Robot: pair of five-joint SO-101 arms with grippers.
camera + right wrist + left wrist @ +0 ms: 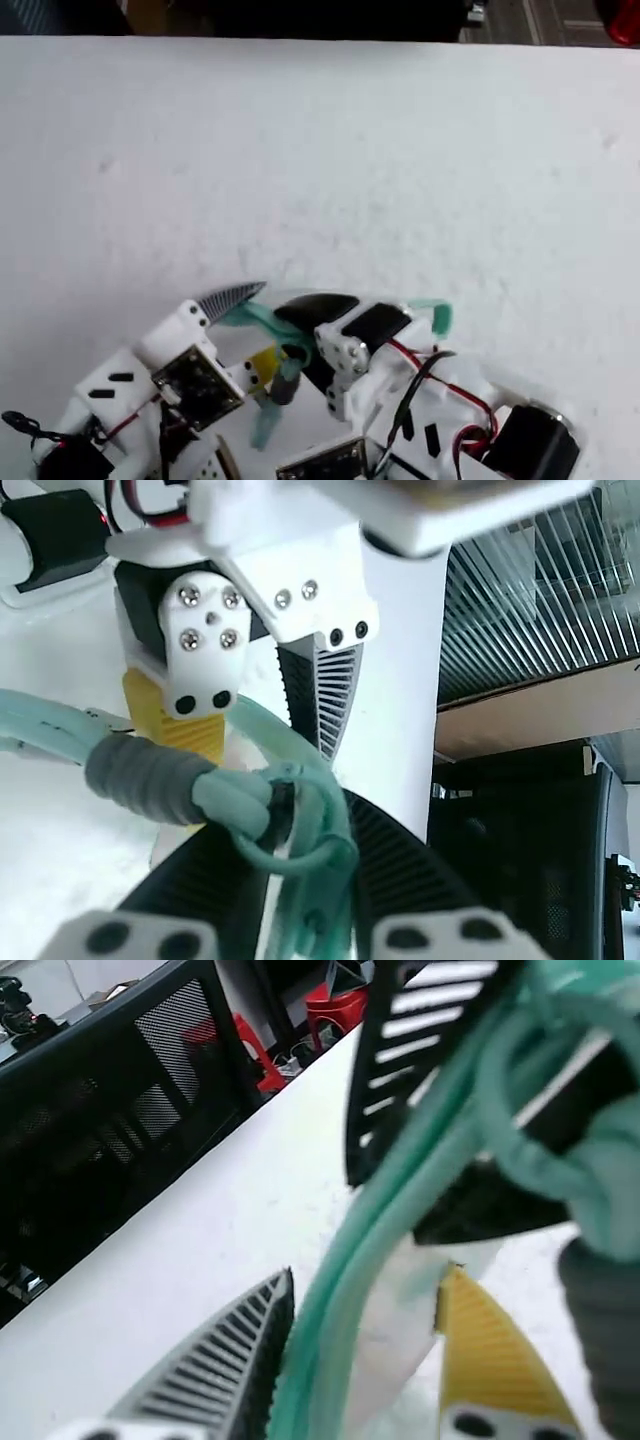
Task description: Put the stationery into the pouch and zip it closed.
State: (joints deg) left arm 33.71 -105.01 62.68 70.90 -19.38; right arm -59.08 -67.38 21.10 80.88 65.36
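Hovering over the white table (320, 150), right claw (300, 830) clamps the teal pouch (258, 322); left claw (366, 1290) gapes; black mesh chair (170, 1050) beyond.

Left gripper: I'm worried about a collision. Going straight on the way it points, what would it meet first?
The teal pouch, which lies between the left gripper's fingers. Just beyond it, probably the right gripper, though depth is unclear.
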